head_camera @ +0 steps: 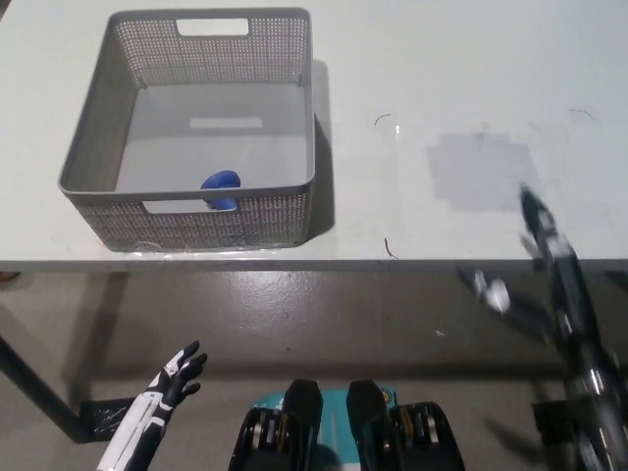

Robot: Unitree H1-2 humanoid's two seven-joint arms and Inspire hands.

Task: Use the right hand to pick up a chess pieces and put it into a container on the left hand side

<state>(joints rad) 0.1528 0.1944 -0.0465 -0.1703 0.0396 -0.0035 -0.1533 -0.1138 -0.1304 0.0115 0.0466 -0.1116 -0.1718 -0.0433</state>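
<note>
A grey mesh basket [98, 147] stands on the white table at the left. One blue chess piece [220, 186] lies inside it, against the near wall. My black right hand [502, 298] is a blur above the table's front edge at the right, far from the basket, and its state is unreadable. Nothing shows in it. My white left hand [167, 383] rests low at the bottom left, under the table's edge, open and holding nothing.
The white table [442, 98] stretches right of the basket, with a few small dark specks [389, 247] on it. Its front edge runs across the middle of the picture, with grey floor [324, 314] below.
</note>
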